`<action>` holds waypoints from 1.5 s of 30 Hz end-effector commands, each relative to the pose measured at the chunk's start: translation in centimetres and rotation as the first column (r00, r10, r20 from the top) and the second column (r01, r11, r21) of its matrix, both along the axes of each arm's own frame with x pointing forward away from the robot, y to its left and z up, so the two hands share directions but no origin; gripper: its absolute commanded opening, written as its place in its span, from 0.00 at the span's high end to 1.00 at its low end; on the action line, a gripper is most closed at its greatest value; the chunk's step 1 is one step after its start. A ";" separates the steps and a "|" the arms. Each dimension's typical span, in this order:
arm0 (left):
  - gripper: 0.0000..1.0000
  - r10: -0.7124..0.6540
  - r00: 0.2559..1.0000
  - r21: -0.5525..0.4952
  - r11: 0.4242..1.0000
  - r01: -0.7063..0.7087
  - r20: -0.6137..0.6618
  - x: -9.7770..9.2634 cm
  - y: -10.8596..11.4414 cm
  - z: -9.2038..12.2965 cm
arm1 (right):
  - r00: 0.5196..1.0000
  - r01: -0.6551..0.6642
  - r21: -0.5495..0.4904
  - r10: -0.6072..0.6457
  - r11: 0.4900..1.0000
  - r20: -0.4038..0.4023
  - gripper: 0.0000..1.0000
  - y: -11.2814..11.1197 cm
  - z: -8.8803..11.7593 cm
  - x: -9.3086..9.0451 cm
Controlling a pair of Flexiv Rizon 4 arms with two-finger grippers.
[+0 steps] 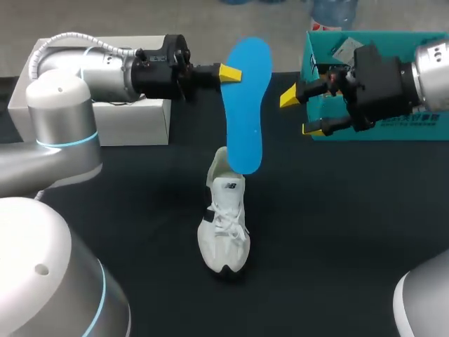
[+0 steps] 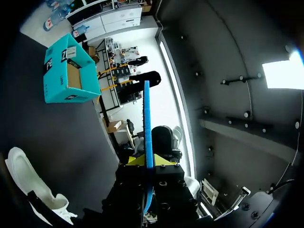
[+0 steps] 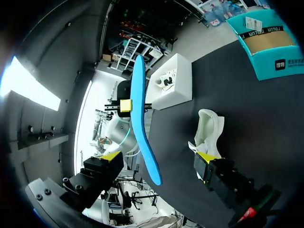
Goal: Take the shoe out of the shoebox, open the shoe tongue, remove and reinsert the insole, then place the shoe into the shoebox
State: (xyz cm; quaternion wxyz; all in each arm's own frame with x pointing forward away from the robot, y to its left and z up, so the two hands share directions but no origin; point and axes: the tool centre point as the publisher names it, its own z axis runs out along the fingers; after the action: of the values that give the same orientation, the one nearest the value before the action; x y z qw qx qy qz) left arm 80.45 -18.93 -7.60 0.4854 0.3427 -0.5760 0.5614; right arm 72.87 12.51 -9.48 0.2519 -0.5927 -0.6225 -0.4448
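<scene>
A blue insole [image 1: 247, 105] stands on end above the table, its lower tip over the heel of the white shoe [image 1: 224, 225]. My left gripper [image 1: 230, 72] is shut on the insole's upper part. In the left wrist view the insole [image 2: 147, 128] shows edge-on, pinched at the left gripper [image 2: 148, 161], with the shoe [image 2: 26, 187] beside and below. My right gripper [image 1: 300, 112] stands open just right of the insole, apart from it. From the right wrist view the insole [image 3: 142, 128] lies ahead of the right gripper [image 3: 157, 156], with the shoe [image 3: 208, 127] on the black table.
The teal shoebox [image 1: 393, 130] stands open at the back right, behind my right arm; it also shows as the shoebox [image 2: 66, 71] and the shoebox [image 3: 266, 47]. A white box [image 1: 133, 116] sits at the back left under my left arm.
</scene>
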 end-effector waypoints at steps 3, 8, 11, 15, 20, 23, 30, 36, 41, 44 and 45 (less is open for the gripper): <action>1.00 0.075 0.966 -0.020 0.997 -0.073 0.247 -0.8 0.1 0.8 | 0.994 -0.097 0.382 0.072 0.919 0.080 0.00 -0.1 -1.0 -0.2; 1.00 0.110 0.913 -0.043 0.994 -0.101 0.394 -1.1 0.4 1.1 | 0.992 -0.127 0.395 0.108 0.910 0.070 0.00 -0.4 -1.2 -0.1; 1.00 0.137 0.878 -0.065 0.991 -0.121 0.458 -1.3 0.6 1.5 | 0.995 -0.096 0.371 0.090 0.924 0.032 0.00 -0.5 -1.2 0.0; 1.00 0.151 0.826 -0.057 0.988 -0.144 0.542 -1.4 0.6 1.8 | 0.995 -0.096 0.371 0.090 0.924 0.032 0.00 -0.5 -1.2 0.0; 1.00 0.161 0.738 -0.085 0.986 -0.140 0.655 -1.4 0.5 2.1 | 0.995 -0.096 0.371 0.090 0.924 0.032 0.00 -0.5 -1.2 0.0; 1.00 0.173 0.679 -0.115 0.985 -0.130 0.714 -1.2 0.5 2.1 | 0.995 -0.100 0.381 0.092 0.919 0.039 0.00 -0.6 -1.3 0.0; 1.00 0.194 0.540 -0.186 0.980 -0.070 0.819 -1.0 0.5 2.0 | 0.991 -0.127 0.439 0.101 0.890 0.082 0.00 -0.8 -1.2 0.3; 1.00 0.198 0.480 -0.184 0.980 -0.077 0.855 -0.8 0.7 2.7 | 0.990 -0.136 0.458 0.108 0.878 0.088 0.00 -1.0 -1.3 0.6; 1.00 0.198 0.484 -0.188 0.980 -0.071 0.852 -0.9 0.7 2.8 | 0.990 -0.137 0.460 0.108 0.877 0.089 0.00 -1.2 -1.4 0.7; 1.00 0.198 0.484 -0.188 0.980 -0.071 0.852 -0.9 0.7 2.8 | 0.990 -0.140 0.459 0.111 0.878 0.090 0.00 -1.2 -1.4 0.8; 1.00 0.198 0.484 -0.188 0.980 -0.071 0.852 -0.9 0.7 2.8 | 0.990 -0.141 0.458 0.112 0.878 0.090 0.00 -1.2 -1.4 0.8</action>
State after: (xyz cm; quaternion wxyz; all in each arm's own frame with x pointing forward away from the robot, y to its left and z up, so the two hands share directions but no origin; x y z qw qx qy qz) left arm 79.56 -18.13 -4.76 0.1059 0.0269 -0.6758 0.7290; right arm 73.42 11.15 -10.93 0.3946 -0.4600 -0.5417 -0.5824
